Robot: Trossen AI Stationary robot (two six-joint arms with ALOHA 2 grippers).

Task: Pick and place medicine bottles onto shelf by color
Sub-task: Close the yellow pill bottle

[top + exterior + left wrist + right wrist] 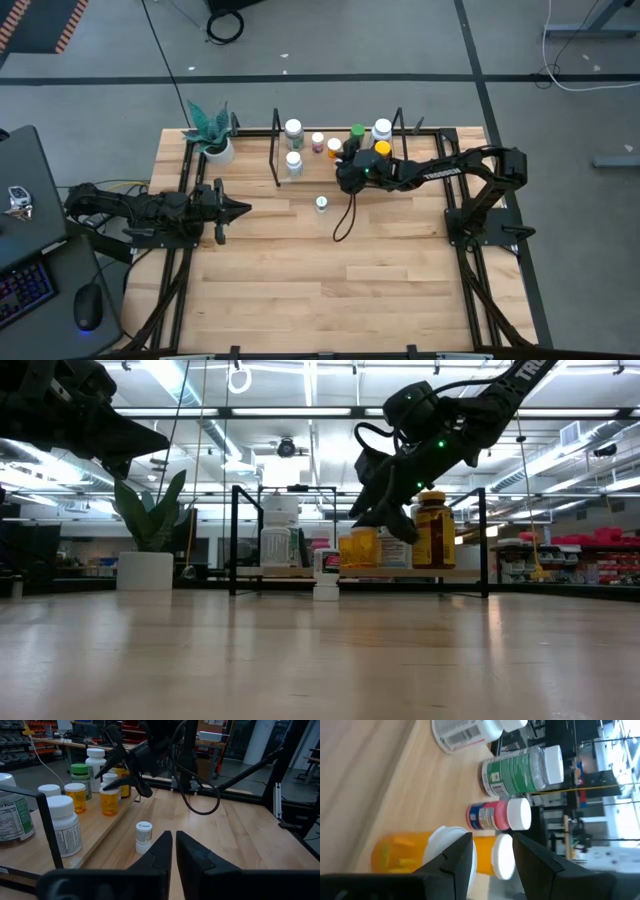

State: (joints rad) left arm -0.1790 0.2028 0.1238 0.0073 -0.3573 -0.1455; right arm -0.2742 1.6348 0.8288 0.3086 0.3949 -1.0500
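The shelf [305,181] stands at the table's far middle. On it stand white bottles [293,129], a pink one [318,142], a green one [357,132], an amber one with a yellow cap [382,150] and two orange ones [109,802] [75,797]. A small white bottle [321,204] stands on the tabletop just near of the shelf. My right gripper [342,172] is open, just above the nearer orange bottle [400,852]. I see no touch. My left gripper [238,210] is shut and empty at the table's left.
A white plant pot [215,148] stands at the far left, beside the shelf's black wire uprights [276,150]. A black cable [345,215] loops down from my right arm over the tabletop. The near half of the table is bare wood.
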